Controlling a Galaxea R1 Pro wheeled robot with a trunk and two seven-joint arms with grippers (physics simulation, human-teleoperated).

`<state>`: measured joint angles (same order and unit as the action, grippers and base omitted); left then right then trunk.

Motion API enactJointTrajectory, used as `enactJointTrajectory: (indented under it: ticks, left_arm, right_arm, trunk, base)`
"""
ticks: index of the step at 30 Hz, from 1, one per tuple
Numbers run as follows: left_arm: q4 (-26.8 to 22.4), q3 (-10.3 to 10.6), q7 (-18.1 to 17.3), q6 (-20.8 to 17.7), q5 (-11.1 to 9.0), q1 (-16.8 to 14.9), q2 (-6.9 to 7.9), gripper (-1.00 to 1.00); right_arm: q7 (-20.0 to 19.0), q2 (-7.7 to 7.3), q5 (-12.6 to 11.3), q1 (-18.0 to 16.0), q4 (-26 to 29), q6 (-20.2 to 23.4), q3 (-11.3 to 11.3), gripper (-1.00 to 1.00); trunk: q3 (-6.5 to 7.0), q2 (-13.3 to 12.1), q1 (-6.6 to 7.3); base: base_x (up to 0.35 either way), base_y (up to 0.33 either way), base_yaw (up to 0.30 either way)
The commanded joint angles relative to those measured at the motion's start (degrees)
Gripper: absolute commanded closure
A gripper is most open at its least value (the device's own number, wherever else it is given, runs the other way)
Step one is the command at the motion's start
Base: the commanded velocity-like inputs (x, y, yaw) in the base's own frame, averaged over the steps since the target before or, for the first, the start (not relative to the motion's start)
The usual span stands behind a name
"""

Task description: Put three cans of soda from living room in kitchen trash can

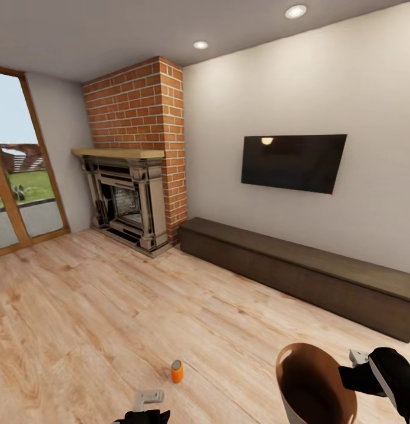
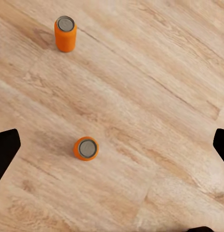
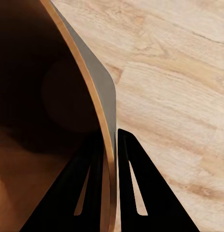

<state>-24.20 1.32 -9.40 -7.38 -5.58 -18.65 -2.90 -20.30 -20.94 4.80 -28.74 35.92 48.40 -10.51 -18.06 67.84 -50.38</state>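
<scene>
Right gripper (image 3: 110,145) clamped on trash can (image 3: 54,96) rim, left gripper (image 2: 112,145) spread wide above 2 orange cans (image 2: 86,148)

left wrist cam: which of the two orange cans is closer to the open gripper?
The orange can seen top-down, roughly midway between the fingertips. The other can stands farther off on the wood floor.
</scene>
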Motion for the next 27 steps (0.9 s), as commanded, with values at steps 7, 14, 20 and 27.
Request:
enactJointTrajectory:
  ticks: [7,14,20,27]
  left_arm:
    - [0.0,0.0,0.0,1.2,-0.1,0.0,0.02,-1.0]
    - [-0.1,0.1,-0.1,2.1,-0.1,0.0,0.06,-1.0]
    - [0.0,0.0,0.0,2.2,0.0,0.0,0.03,-1.0]
    - [0.0,0.0,-0.1,2.2,-0.1,0.0,0.03,-1.0]
  right_arm:
    - [-0.4,0.02,-0.7,0.0,-0.1,0.1,0.0,1.0]
    - [-0.4,0.0,-0.7,-0.1,-0.1,0.2,0.0,1.0]
    - [-0.4,0.02,-0.7,-0.1,-0.1,0.1,0.0,1.0]
    - [-0.4,0.02,-0.7,-0.1,-0.1,0.1,0.2,1.0]
  trunk:
    - [0.01,0.0,0.0]
    - [0.01,0.0,0.0]
    - [0.01,0.0,0.0]
    - [0.01,0.0,0.0]
  base:
    - [0.192,0.0,-0.243]
    - [0.025,0.0,-0.229]
    - [0.058,0.012,-0.039]
    - [0.182,0.038,-0.005]
